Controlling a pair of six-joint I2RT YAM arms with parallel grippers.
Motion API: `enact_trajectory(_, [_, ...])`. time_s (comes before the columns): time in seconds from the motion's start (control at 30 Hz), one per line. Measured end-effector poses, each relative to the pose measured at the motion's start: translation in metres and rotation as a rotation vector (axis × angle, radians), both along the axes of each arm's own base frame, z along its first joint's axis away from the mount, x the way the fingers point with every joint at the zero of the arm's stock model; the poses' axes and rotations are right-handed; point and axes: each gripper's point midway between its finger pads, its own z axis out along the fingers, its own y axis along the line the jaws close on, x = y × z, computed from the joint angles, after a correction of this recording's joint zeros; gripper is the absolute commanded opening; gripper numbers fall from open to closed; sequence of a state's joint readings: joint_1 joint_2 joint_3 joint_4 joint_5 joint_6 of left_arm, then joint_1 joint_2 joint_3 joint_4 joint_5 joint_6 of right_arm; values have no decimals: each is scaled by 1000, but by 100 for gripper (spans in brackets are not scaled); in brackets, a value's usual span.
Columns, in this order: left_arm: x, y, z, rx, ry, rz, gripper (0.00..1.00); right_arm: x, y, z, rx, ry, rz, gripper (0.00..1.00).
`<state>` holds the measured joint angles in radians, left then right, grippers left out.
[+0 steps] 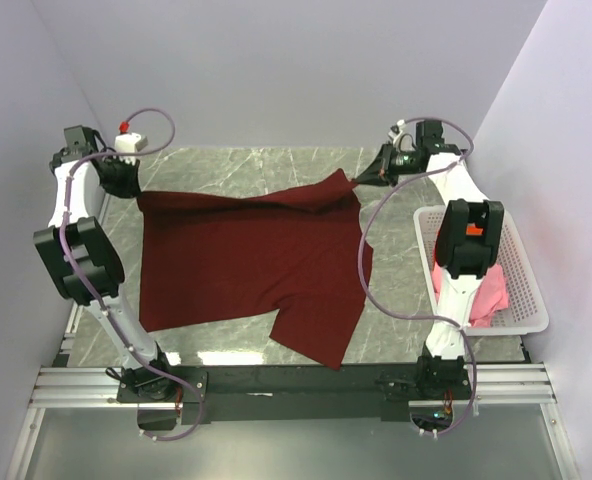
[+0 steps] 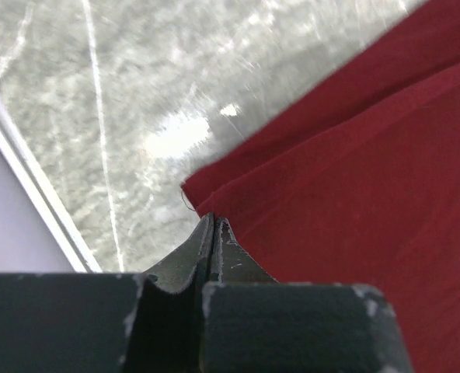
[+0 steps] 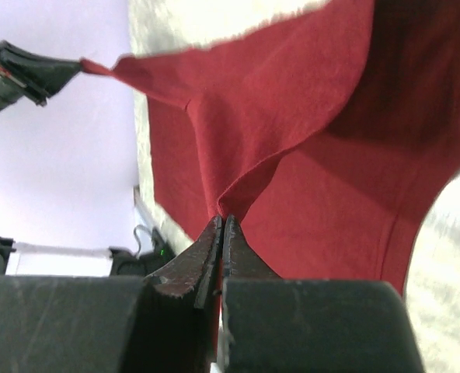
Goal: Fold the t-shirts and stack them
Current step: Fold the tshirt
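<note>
The dark maroon t-shirt [image 1: 256, 260] lies spread over the marble table, its far edge lifted and hanging slack between both arms. My left gripper [image 1: 134, 190] is shut on the shirt's far left corner; in the left wrist view its tips [image 2: 214, 223] meet at the cloth's edge [image 2: 354, 194]. My right gripper [image 1: 361, 180] is shut on the far right corner. In the right wrist view its tips [image 3: 224, 221] pinch a fold of the maroon cloth [image 3: 292, 116], and the left gripper [image 3: 36, 70] holds the opposite corner. A pink t-shirt [image 1: 488, 298] lies in the basket.
A white perforated basket [image 1: 531, 290] stands at the table's right edge, partly behind the right arm. Pale walls close in the left, far and right sides. A metal rail [image 1: 276, 385] with the arm bases runs along the near edge.
</note>
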<state>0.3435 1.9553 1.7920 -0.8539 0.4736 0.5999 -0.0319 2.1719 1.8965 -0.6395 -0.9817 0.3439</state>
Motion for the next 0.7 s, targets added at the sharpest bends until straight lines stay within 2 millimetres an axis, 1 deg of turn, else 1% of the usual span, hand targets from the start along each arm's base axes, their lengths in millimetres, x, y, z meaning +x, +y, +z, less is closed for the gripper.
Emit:
enact_trajectory(0.1, [-10,-2,-6,23,-4,-34,0,-20,0,-12,-6,48,10,0])
enact_trajectory(0.2, [-21,-4,-14,52,-6,-75,0,-42,0,-29,-13,106,19,0])
enact_trajectory(0.37, [-32,-3,-37,102,9,-116,0,-75,-2,-56,-32,204,27,0])
enact_trajectory(0.43, [-34,-1,-44,118,22,-122,0,-82,-2,-63,-37,230,28,0])
enact_trajectory(0.5, [-33,2,-46,139,17,-128,0,-86,-3,-67,-43,251,26,0])
enact_trajectory(0.6, [-31,6,-53,176,5,-139,0,-86,-3,-67,-44,252,25,0])
enact_trajectory(0.7, [-35,6,-63,184,17,-145,0,-85,-3,-67,-43,256,19,0])
